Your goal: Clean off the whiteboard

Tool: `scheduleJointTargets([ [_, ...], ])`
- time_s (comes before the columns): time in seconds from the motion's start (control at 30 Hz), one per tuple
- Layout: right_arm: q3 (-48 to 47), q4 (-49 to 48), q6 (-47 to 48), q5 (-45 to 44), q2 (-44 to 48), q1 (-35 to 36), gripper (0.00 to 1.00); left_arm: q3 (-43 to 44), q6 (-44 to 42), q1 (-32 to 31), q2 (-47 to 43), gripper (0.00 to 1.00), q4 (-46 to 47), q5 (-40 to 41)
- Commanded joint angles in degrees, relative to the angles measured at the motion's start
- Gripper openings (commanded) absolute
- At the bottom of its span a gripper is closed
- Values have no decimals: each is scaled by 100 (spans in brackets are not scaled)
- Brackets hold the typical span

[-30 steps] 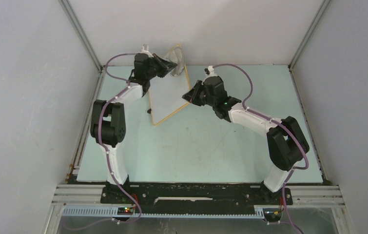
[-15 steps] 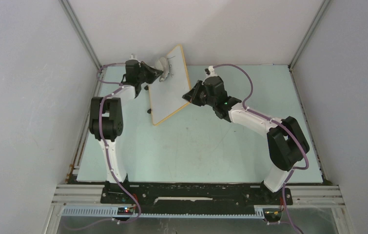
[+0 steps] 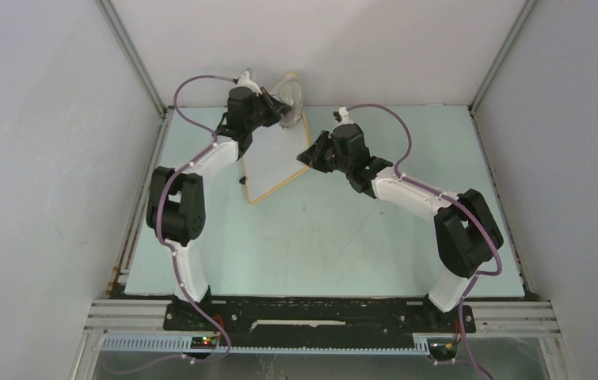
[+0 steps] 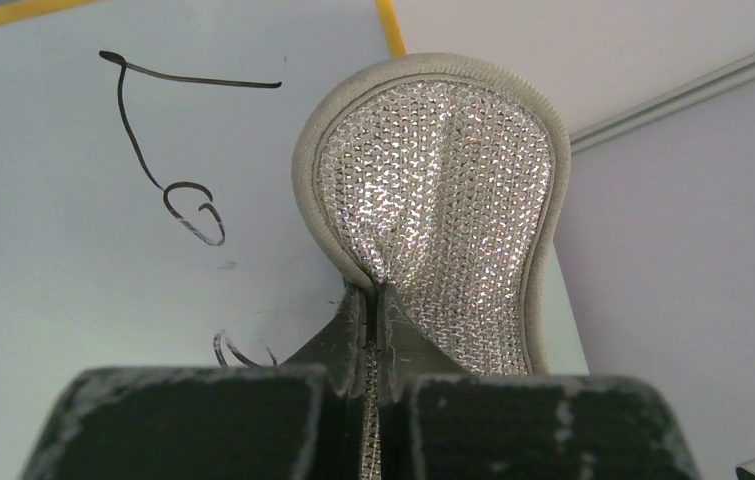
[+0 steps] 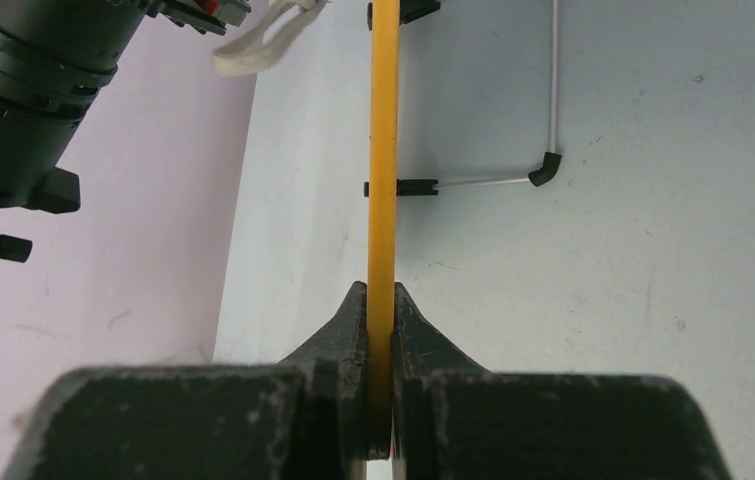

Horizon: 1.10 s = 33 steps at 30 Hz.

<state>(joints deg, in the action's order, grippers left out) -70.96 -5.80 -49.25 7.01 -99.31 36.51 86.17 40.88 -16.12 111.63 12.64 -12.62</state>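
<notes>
The whiteboard, white with a thin orange frame, stands tilted at the back of the table. My right gripper is shut on its right frame edge. My left gripper is shut on a grey oval cloth pad and holds it at the board's upper edge. In the left wrist view the pad lies over the board's edge, and dark handwriting remains on the white surface to its left. More faint strokes show beside the left gripper.
The board's wire stand and black feet rest on the pale green table. Grey enclosure walls with metal corner posts close in the back and sides. A white strap shows by the left arm.
My left gripper swung with the pad: it drew back left along the board's top edge half a second ago, then moved right again. The right arm held still.
</notes>
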Motion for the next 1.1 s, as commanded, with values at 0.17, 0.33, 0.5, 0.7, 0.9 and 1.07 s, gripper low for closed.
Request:
scheduleJointTargets([
  [0.17,-86,-357,369,337,266,89,0,818,-107,440,953,0,-1422,9],
  [0.33,-87,-421,329,337,236,76,0,426,160,847,1029,0,-1394,-44],
  [0.5,-88,-478,287,367,202,80,0,340,182,878,972,0,-1133,-155],
  [0.7,-89,-432,326,364,226,65,0,187,-342,376,435,0,-1328,376],
  [0.9,-94,-526,285,417,206,20,0,-566,-684,-223,-479,0,-650,541],
  [1.07,-85,-525,285,434,223,4,0,-832,-678,-436,-686,0,-429,482],
])
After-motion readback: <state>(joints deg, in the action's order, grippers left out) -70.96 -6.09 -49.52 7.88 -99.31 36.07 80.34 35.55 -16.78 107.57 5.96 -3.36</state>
